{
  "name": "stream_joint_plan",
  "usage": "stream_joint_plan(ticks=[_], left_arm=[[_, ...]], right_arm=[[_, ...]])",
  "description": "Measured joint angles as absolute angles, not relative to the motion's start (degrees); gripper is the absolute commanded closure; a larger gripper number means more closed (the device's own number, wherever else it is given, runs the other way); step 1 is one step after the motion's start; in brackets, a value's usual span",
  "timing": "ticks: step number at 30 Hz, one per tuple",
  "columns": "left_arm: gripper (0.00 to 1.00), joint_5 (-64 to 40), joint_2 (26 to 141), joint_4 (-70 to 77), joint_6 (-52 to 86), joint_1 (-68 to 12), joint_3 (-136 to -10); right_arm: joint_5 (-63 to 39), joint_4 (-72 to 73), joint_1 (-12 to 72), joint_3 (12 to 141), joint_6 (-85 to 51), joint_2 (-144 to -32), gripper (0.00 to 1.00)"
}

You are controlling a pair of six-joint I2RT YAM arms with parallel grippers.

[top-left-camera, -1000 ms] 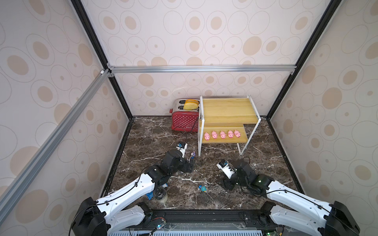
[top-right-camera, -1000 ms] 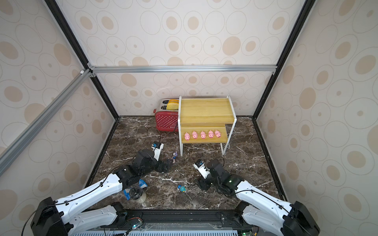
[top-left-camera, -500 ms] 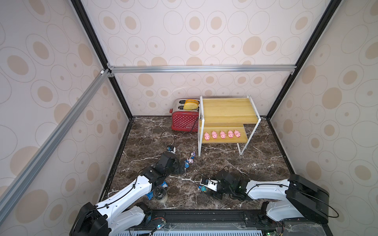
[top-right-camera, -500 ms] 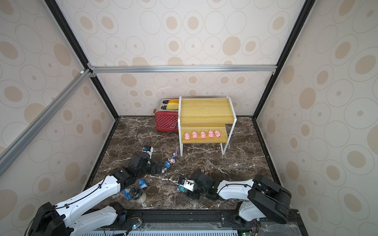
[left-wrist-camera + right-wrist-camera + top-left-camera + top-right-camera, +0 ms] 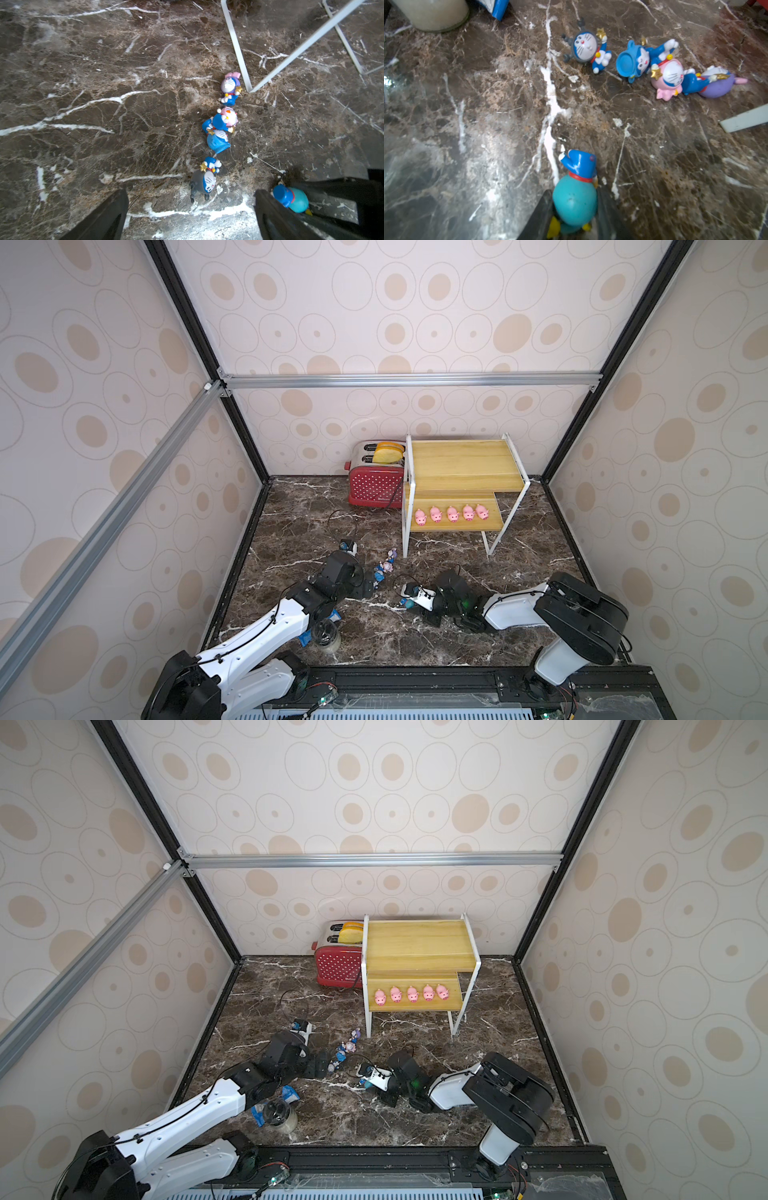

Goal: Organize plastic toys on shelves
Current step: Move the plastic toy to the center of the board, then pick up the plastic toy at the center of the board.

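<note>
**Sorting task, about half complete (top and wrist views).** The shelves (image 5: pixel 465 464) stand toward 1 o'clock on the desk (image 5: pixel 311 506). A red toaster (image 5: pixel 374 489) is just beside them at 9 o'clock.

*Done:* five pink pigs (image 5: pixel 451 514) stand side by side in a row on the lower board (image 5: pixel 494 524). The upper board (image 5: pixel 419 944) is bare.

*Left to do:* all five figurines (image 5: pixel 219 141), none of which is on a shelf.
- Four lie toppled in a loose line on the desk. In a top view the line runs from the foot of the shelves' near-left leg (image 5: pixel 236 52) toward 7 o'clock.
- The middle two of these touch. The purple-hatted figurine (image 5: pixel 229 87) lies just beside the leg, and the grey-hatted figurine (image 5: pixel 204 180) is nearest the left arm.
- The fifth, a teal-headed figurine (image 5: pixel 575 199), lies apart, at 4 o'clock of the line's near end.

*Right pincer* (image 5: pixel 573 207): the jaws are drawn narrow, one against each side of the teal head. The toy appears to be down on the desk, not lifted.

*Left pincer* (image 5: pixel 190 195): the jaws are spread wide and empty. It sits low over the desk, with the grey-hatted figurine just ahead of the gap.

*Judged remaining:* carry each figurine to a board, probably the vacant upper one, and stand it upright.
</note>
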State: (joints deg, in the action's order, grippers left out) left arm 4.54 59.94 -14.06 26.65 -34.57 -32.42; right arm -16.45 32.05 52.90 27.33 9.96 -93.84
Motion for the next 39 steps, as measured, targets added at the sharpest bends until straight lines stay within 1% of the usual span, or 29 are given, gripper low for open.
stream_joint_plan(ticks=[2, 4, 6, 10, 14, 17, 20, 23, 26, 30, 33, 39], left_arm=[[0.04, 2.6, 61.1, -12.4, 24.0, -34.9, -32.3], [0.03, 1.0, 62.5, -10.6, 20.0, -35.7, -32.3], [0.03, -1.1, 63.4, -9.3, 15.3, -36.5, -32.3], [0.04, -7.5, 65.0, -6.5, 2.9, -37.9, -32.3], [0.06, -13.5, 67.6, -5.2, -9.1, -38.9, -32.6], [0.09, -17.1, 71.2, -5.8, -19.1, -40.4, -34.6], [0.1, -19.2, 74.6, -5.1, -28.3, -41.9, -36.0], [0.16, -19.8, 77.7, -1.9, -34.4, -42.5, -36.0], [0.24, -19.6, 81.3, 1.7, -38.9, -42.8, -36.1], [0.31, -19.4, 86.9, 4.1, -43.4, -43.0, -37.3], [0.35, -19.4, 89.5, 4.4, -45.9, -43.2, -38.7], [0.46, -19.5, 92.2, 4.7, -48.3, -43.4, -40.6]], right_arm=[[-18.8, 32.3, 50.8, 27.7, 9.8, -94.5, 0.64], [-21.1, 32.3, 48.2, 27.7, 9.1, -94.5, 0.52], [-22.4, 32.2, 46.6, 27.7, 8.8, -94.3, 0.43], [-23.6, 31.4, 45.5, 27.4, 7.6, -90.6, 0.34], [-21.8, 31.8, 45.5, 24.8, 5.8, -83.4, 0.32], [-16.3, 31.5, 45.1, 19.2, 2.9, -74.4, 0.3], [-9.8, 27.4, 44.8, 14.4, 0.1, -63.2, 0.28], [-3.6, 23.1, 44.7, 12.3, -2.2, -54.4, 0.26], [2.7, 19.5, 44.6, 10.5, -4.3, -47.5, 0.25], [8.5, 14.8, 44.6, 9.7, -6.2, -42.2, 0.25], [11.5, 12.8, 44.6, 9.5, -7.0, -39.6, 0.25], [14.3, 10.0, 44.6, 8.8, -7.9, -37.5, 0.25]])
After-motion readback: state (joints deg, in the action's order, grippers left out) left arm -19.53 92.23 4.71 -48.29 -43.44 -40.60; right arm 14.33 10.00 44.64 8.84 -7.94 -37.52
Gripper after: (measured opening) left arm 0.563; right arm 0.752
